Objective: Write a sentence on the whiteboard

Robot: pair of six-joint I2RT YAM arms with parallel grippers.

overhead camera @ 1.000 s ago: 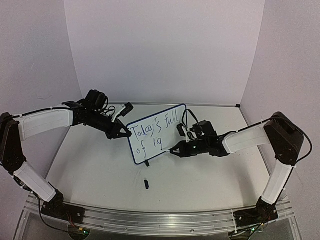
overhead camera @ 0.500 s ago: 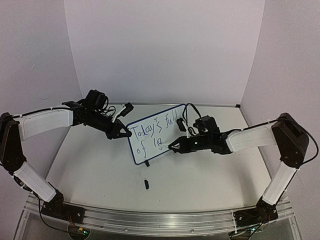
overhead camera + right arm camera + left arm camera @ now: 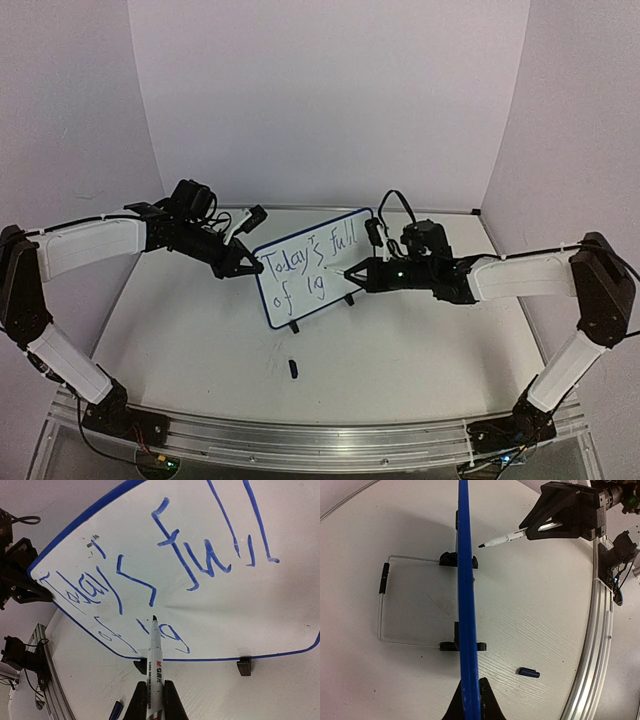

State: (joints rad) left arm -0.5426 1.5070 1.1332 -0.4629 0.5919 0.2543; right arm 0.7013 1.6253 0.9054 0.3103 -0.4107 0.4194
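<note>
The whiteboard [image 3: 330, 262] stands tilted on its clip feet at mid-table. The sentence [image 3: 308, 252] in blue marker reads "Today's full" over "of lg". My left gripper [image 3: 246, 268] is shut on the board's left rim, which shows edge-on as a blue strip [image 3: 466, 580] between its jaws [image 3: 470, 702]. My right gripper [image 3: 374, 275] is shut on a white marker [image 3: 154, 655]. Its uncapped tip [image 3: 154, 618] points between the two lines of writing [image 3: 195, 555]. In the left wrist view the marker [image 3: 501, 540] stands a little off the board face.
The marker's dark cap [image 3: 293, 368] lies on the table in front of the board, also in the left wrist view [image 3: 528, 672]. The wire stand [image 3: 382, 605] reaches out behind the board. Black clip feet [image 3: 244, 666] hold its lower rim. White walls enclose the table.
My right gripper has moved up and to the right, carrying the marker tip from the lower line to between the lines. The last letter on the lower line now has a tail. My left gripper has not moved.
</note>
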